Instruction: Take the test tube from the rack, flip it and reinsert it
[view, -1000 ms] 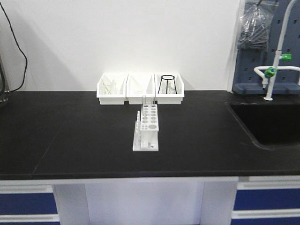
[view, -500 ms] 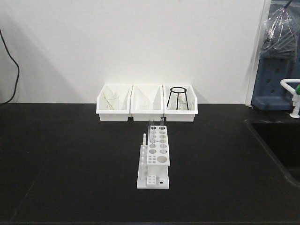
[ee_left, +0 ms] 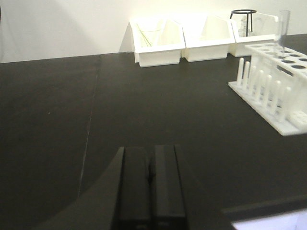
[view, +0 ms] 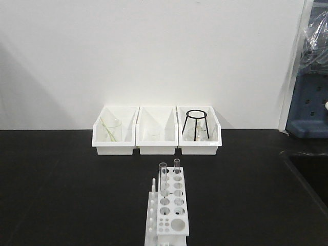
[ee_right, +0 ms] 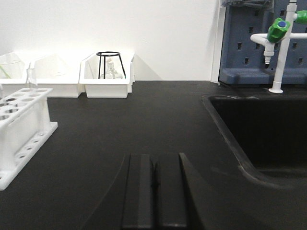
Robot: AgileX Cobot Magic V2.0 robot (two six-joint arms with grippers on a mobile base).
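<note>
test tube (view: 163, 179) upright in rack (view: 172, 218), lower centre, seemingly its left column | left gripper (ee_left: 151, 191), right gripper (ee_right: 153, 191): fingers pressed together, holding nothing | matte black benchtop (view: 61, 184), white wall (view: 154, 51) across upper frame, sink (ee_right: 268, 124) at right edge

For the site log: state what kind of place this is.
Most likely a laboratory: a white rack holding clear tubes, a sink sunk into the black counter, and a green-capped lab tap.

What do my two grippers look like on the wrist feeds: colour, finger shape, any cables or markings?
Left gripper and right gripper look alike: matte black, two flat rectangular fingers, a curved black housing flaring behind. No cables, labels or markings show.
</note>
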